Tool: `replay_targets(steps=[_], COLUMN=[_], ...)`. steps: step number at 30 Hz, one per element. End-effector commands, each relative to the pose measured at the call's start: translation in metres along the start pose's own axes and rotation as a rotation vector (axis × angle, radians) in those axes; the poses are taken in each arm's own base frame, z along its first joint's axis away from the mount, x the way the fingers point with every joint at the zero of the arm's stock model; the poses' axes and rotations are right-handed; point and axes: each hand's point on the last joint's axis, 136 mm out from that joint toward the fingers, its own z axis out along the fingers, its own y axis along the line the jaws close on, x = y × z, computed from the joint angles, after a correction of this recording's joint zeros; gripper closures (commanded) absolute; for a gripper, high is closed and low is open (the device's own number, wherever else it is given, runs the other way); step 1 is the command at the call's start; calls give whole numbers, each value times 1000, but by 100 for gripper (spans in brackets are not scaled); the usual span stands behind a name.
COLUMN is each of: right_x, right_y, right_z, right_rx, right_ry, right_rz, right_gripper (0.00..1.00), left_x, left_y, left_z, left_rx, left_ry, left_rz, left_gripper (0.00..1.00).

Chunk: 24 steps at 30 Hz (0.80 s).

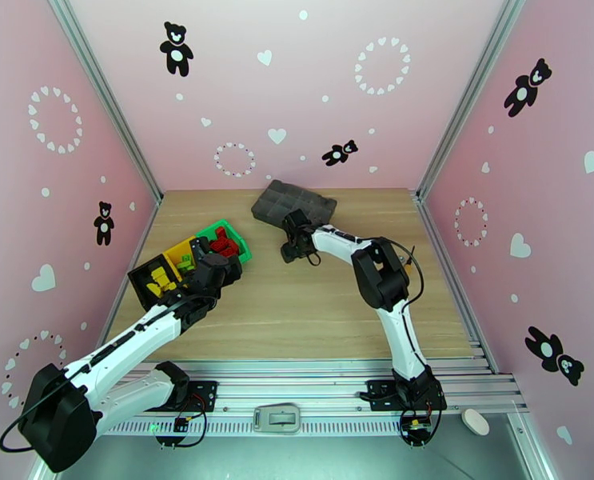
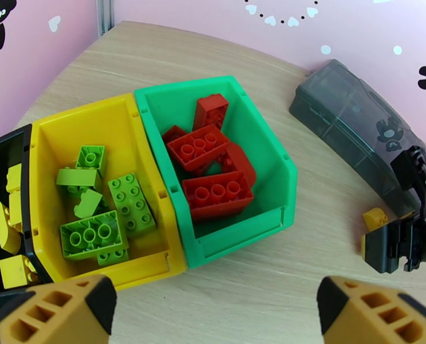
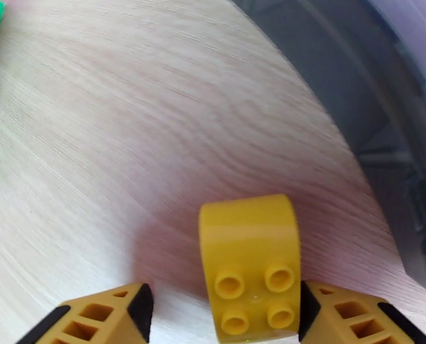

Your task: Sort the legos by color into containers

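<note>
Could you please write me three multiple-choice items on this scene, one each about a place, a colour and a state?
1. Where do the red bricks lie? A) black bin B) green bin C) grey tray
2. What colour is the brick between the right fingers? A) yellow B) red C) green
3. How do the left fingers stand? A) shut on a brick B) shut on nothing C) open, nothing between them

1 B: they lie inside the green bin. 2 A: its studded body is yellow. 3 C: both stand wide apart above the table.
</note>
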Motion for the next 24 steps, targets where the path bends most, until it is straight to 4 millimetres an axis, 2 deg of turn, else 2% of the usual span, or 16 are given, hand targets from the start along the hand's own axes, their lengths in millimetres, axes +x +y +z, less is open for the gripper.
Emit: replay_targets(steps=[1,7,12,15,19,24], right_x=[-5,-3,-2,-1,3,5], right_y=[2,-9,-9,-9,-7,-7], right_z=[-15,-8,-14,-13,-7,-4], right_rx=[26,99,98,93,83,82], right_ry=[-7,33,23,27,44,51], right_rz=[24,47,58,61,66,68], right_gripper=[39,51,56,55,47,48], left_x=[2,4,2,0,-1,1], left_y=[-2,-2,-4,-6,-7,-5], left_z=[-3,-3,-4,-4,-5,-4], left_rx=[20,26,37,44,49,44], left_ry=[3,13,12,15,15,19], left_rz=[-15,-22,-37,-38,-40,-40], left_gripper=[2,2,2,1,2,1])
